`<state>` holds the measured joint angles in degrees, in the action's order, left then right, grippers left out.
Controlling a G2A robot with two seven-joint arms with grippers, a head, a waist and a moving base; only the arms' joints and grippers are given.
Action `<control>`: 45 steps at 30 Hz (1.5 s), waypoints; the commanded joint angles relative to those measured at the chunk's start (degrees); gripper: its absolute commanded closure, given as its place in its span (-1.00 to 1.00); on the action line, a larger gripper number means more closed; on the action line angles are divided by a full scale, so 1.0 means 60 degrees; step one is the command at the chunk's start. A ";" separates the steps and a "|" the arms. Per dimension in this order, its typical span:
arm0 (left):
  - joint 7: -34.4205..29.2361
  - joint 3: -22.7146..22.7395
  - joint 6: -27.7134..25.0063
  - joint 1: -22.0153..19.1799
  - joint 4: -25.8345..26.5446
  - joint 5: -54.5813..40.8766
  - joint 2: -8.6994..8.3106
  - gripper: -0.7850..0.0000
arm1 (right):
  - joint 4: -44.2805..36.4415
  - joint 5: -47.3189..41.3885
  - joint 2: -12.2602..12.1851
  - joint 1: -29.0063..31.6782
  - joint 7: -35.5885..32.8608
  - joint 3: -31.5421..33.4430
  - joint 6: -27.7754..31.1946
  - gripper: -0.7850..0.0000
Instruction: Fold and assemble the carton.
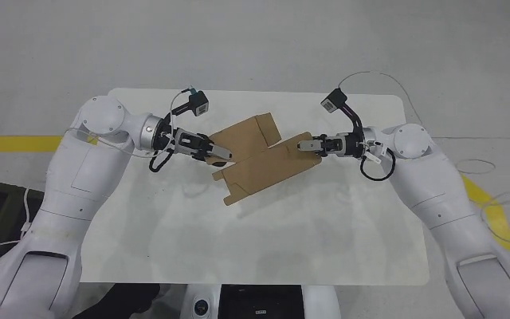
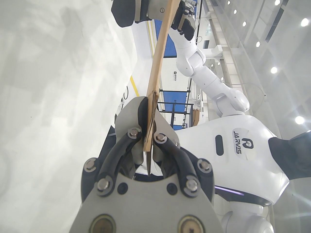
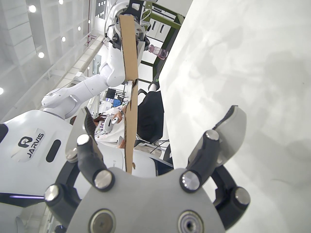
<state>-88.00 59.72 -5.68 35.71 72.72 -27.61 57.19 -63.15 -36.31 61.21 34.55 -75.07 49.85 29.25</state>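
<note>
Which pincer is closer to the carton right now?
Left. The left pincer is clamped on one edge of the carton; the right pincer straddles the opposite edge, open, without gripping it.

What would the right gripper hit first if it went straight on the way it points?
The flat brown cardboard carton: its edge lies between the open fingers of the right gripper, so the palm would likely meet that edge first. Farther along, the left gripper clamps the opposite end.

Top view down on table (image 1: 239, 239), close wrist views sharing the carton (image 1: 255, 159)
</note>
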 commanded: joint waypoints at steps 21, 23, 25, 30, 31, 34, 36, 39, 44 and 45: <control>0.0270 -0.0277 -0.0160 -0.0131 -0.0167 0.0382 -0.0009 1.00 | -0.0668 -0.0603 -0.0361 -0.0221 0.0094 -0.0864 0.0094 -1.00; 0.0283 -0.0292 -0.0169 -0.0144 -0.0192 0.0391 -0.0006 1.00 | -0.0676 -0.0603 -0.0384 -0.0264 0.0105 -0.0941 0.0106 -1.00; 0.0282 -0.0306 -0.0184 -0.0159 -0.0216 0.0411 -0.0005 1.00 | -0.0700 -0.0569 -0.0406 -0.0307 0.0116 -0.1030 0.0117 -1.00; 0.0307 -0.0327 -0.0205 -0.0189 -0.0270 0.0422 -0.0002 1.00 | -0.0673 -0.0464 -0.0446 -0.0425 0.0100 -0.1328 0.0100 -0.04; 0.0304 -0.0332 -0.0226 -0.0194 -0.0275 0.0450 -0.0004 1.00 | -0.0651 -0.0452 -0.0453 -0.0451 0.0114 -0.1379 0.0114 0.07; 0.0287 -0.0333 -0.0287 -0.0203 -0.0302 0.0507 -0.0011 1.00 | -0.0584 -0.0463 -0.0476 -0.0514 0.0172 -0.1518 0.0173 0.26; 0.0268 -0.0327 -0.0305 -0.0210 -0.0329 0.0506 -0.0016 1.00 | -0.0562 -0.0487 -0.0492 -0.0554 0.0212 -0.1598 0.0212 0.44; 0.0244 -0.0327 -0.0292 -0.0222 -0.0357 0.0490 -0.0019 1.00 | -0.0557 -0.0481 -0.0516 -0.0608 0.0256 -0.1731 0.0256 0.65; 0.0231 -0.0338 -0.0260 -0.0228 -0.0376 0.0470 -0.0023 1.00 | -0.0505 -0.0410 -0.0558 -0.0740 0.0272 -0.1959 0.0272 0.90; 0.0247 -0.0339 -0.0241 -0.0231 -0.0377 0.0484 -0.0024 1.00 | -0.0506 -0.0424 -0.0563 -0.0760 0.0271 -0.2008 0.0271 0.91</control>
<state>-86.62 57.69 -7.25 34.34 70.48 -24.80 57.06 -66.21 -38.82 57.85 30.10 -73.41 38.03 30.91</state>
